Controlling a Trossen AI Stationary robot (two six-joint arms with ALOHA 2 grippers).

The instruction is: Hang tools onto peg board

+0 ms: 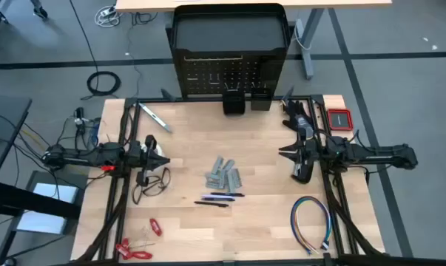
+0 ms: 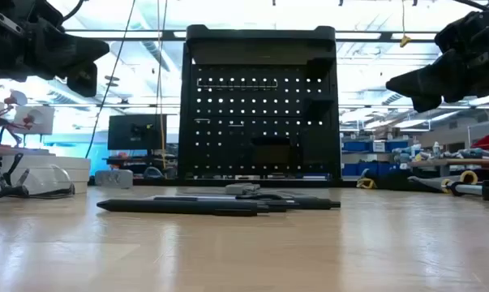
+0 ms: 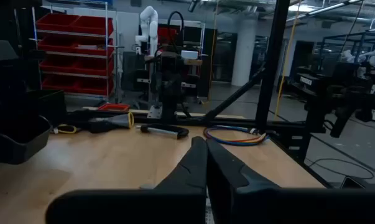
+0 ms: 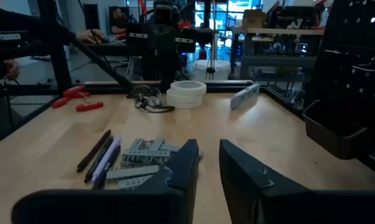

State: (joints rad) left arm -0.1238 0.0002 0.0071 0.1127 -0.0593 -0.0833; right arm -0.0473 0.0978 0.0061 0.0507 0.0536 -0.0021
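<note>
You are looking at a light wooden worktop (image 1: 267, 229) standing on a grey floor (image 1: 400, 81) crossed by dark lines. A second pale desk (image 1: 230, 4) sits at the far edge, its grey leg (image 1: 306, 48) reaching down to the floor. To one side you have red storage bins (image 3: 72, 46) stacked on shelving, and a white column (image 3: 244, 53) farther back. Behind the worktop, bright ceiling lights (image 2: 374, 73) run across an open workshop, with a dark monitor (image 2: 137, 132) on a bench.
</note>
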